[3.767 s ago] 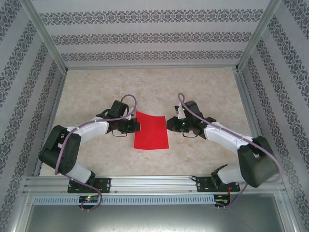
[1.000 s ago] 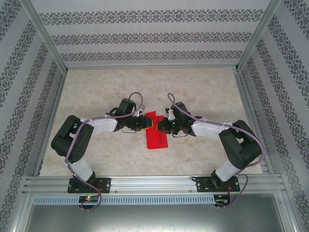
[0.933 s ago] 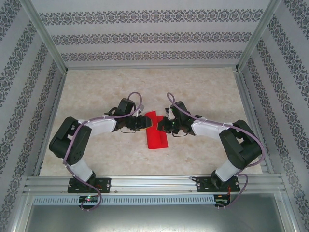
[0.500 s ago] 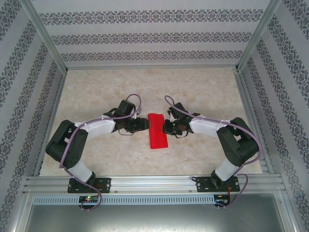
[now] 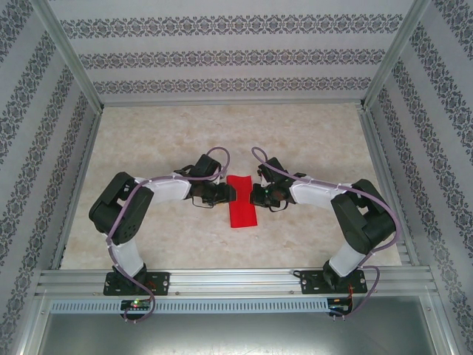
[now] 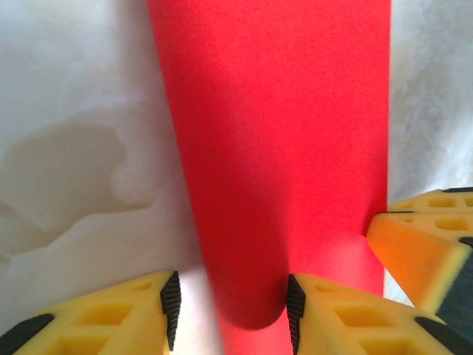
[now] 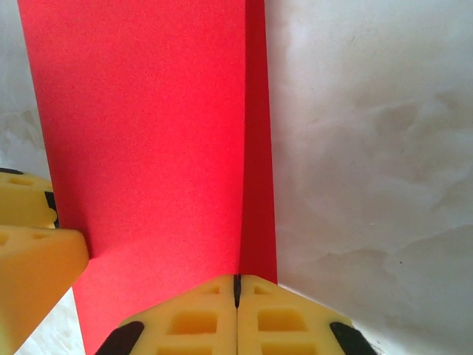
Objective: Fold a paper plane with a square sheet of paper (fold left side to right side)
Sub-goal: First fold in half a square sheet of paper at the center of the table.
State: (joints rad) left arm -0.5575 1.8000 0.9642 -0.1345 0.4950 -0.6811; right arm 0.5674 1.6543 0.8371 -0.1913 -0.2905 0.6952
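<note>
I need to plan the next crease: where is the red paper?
In the top view, the paper lies on the table as a narrow folded strip, between the left gripper and right gripper, which flank its far end.

A folded sheet of paper (image 5: 242,201) lies flat near the middle of the counter (image 5: 222,133), its long sides running from the near edge toward the back. The left pincer (image 5: 225,193) sits at the sheet's left long edge and the right pincer (image 5: 255,195) at its right long edge. They face each other across the sheet's far half.
</note>
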